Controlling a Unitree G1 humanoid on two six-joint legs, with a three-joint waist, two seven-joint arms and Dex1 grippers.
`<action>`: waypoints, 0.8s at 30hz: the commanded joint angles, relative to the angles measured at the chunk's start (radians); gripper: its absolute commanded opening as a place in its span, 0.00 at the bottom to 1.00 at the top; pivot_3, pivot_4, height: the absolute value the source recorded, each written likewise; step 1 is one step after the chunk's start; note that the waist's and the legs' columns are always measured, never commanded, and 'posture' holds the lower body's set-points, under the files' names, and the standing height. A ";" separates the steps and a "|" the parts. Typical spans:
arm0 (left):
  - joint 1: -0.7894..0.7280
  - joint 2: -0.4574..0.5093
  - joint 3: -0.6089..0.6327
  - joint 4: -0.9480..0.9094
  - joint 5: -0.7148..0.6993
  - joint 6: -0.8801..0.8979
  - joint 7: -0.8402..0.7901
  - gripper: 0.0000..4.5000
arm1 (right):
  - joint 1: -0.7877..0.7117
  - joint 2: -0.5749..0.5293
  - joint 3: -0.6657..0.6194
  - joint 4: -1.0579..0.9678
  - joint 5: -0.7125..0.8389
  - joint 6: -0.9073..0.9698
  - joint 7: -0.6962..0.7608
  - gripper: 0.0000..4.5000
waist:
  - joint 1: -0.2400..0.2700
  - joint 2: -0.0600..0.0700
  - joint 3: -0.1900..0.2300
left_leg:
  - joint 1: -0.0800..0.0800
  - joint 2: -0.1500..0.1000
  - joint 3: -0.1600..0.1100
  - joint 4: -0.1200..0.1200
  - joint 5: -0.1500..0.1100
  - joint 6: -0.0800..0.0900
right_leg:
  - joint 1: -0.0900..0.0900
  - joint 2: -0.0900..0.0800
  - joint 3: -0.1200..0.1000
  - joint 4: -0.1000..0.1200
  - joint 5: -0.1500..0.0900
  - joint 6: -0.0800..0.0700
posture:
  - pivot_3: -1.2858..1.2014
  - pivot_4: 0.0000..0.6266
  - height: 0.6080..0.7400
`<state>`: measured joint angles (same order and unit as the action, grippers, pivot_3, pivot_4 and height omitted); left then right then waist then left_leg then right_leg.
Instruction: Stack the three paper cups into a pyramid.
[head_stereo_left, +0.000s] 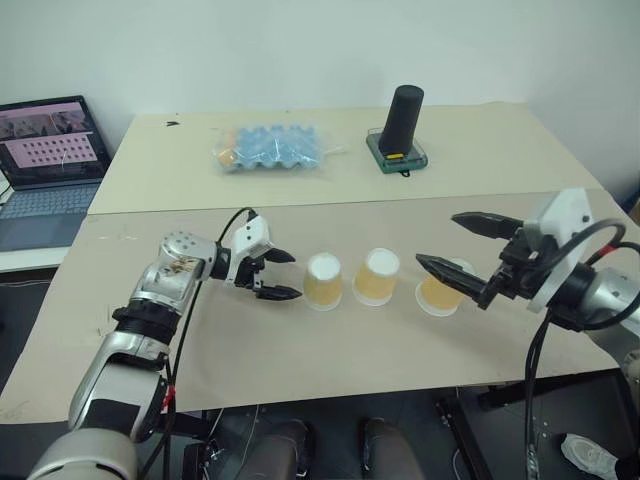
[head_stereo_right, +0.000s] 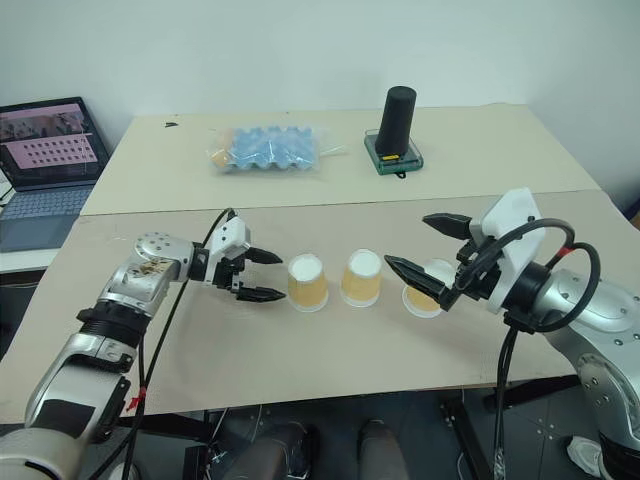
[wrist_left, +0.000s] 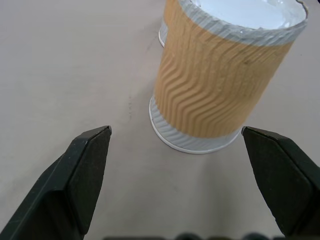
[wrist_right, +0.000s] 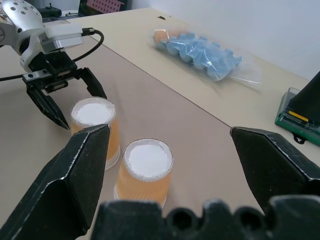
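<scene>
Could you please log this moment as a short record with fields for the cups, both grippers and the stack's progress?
cups: three paper cups in a row, upside down: left cup, middle cup, right cup
left gripper: open, beside left cup, not touching
right gripper: open, above right cup
pyramid: not started
background: egg tray, black cylinder

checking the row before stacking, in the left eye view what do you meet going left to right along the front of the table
open left gripper → first tan-orange paper cup, upside down → second tan-orange paper cup, upside down → third tan-orange paper cup, partly behind a black finger → open right gripper
</scene>
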<state>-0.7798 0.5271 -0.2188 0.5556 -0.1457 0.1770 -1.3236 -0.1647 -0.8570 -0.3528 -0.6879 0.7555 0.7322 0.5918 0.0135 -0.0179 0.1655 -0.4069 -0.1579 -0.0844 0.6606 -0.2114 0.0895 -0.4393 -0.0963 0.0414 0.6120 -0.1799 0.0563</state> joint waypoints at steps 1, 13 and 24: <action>-0.061 -0.029 0.005 0.020 0.014 -0.041 0.011 0.99 | -0.005 -0.019 -0.039 -0.029 0.015 0.004 -0.006 1.00 | 0.000 0.000 0.000 | 0.000 0.000 0.000 0.000 0.000 0.000 | 0.000 0.000 0.000 0.000 0.000 0.000 | 0.52 0.24 1.00; -0.070 -0.080 0.002 0.022 0.027 -0.059 -0.014 0.99 | 0.004 -0.036 -0.056 -0.037 0.034 0.009 -0.013 1.00 | -0.002 0.000 0.000 | 0.000 0.000 0.000 0.000 0.000 0.000 | 0.000 0.000 0.000 0.000 0.000 0.000 | 0.52 0.24 1.00; -0.065 0.087 0.089 -0.193 -0.082 0.096 -0.128 0.99 | 0.000 -0.040 -0.054 -0.024 0.035 0.006 -0.008 1.00 | -0.003 0.000 0.000 | 0.000 0.000 0.000 0.000 0.000 0.000 | 0.000 0.001 0.000 0.000 0.000 0.000 | 0.52 0.24 1.00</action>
<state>-0.8249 0.5918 -0.1749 0.4320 -0.1790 0.2370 -1.4370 -0.1529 -0.8802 -0.3702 -0.6974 0.7875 0.7450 0.5867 0.0109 -0.0180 0.1656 -0.4074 -0.1576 -0.0844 0.6608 -0.2115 0.0897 -0.4398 -0.0940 0.0413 0.6120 -0.1799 0.0564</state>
